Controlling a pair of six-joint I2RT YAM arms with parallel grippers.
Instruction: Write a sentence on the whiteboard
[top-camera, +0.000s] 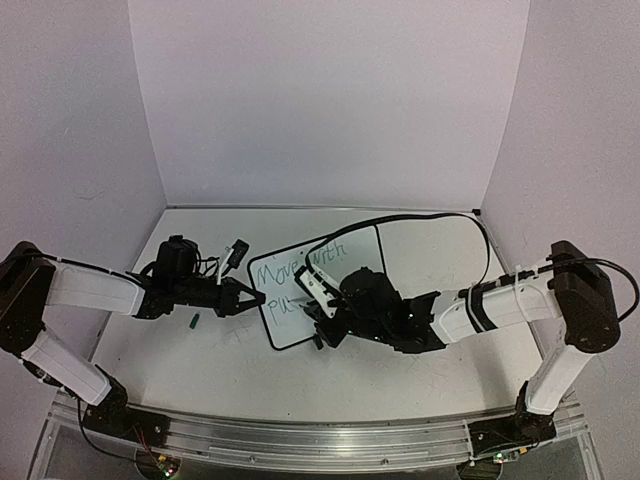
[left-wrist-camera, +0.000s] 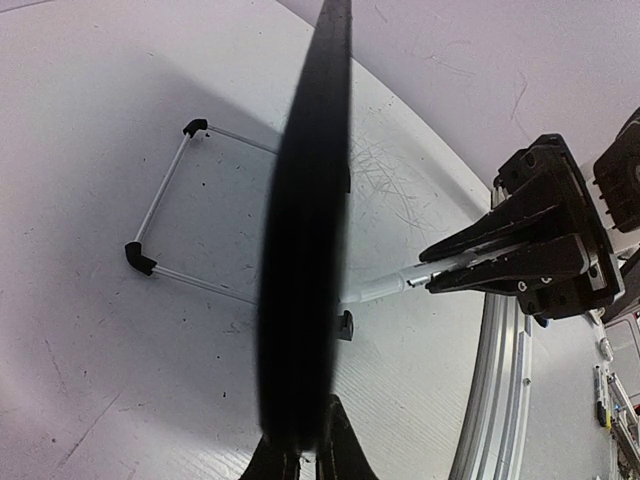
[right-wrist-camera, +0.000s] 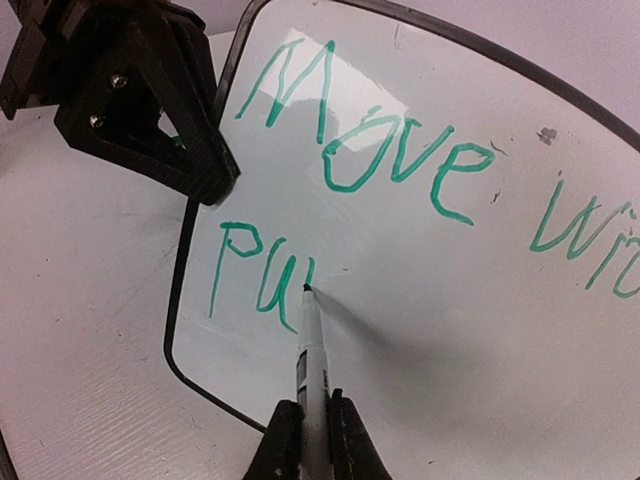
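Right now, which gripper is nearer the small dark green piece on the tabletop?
Left. The left gripper, clamping the black-framed whiteboard, is close to the small green piece; the right gripper, holding a white-barrelled marker, is farther over the board.

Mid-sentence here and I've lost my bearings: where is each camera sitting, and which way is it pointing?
Top external: above and behind the arm bases, looking down at the table; both arms show, meeting at the whiteboard.
Left wrist: on the left arm, facing the whiteboard edge-on; left gripper at bottom, clamped on it.
Right wrist: on the right arm, facing its written face; right gripper holds the marker.
Shared: each wrist view shows the other gripper; all show the whiteboard.
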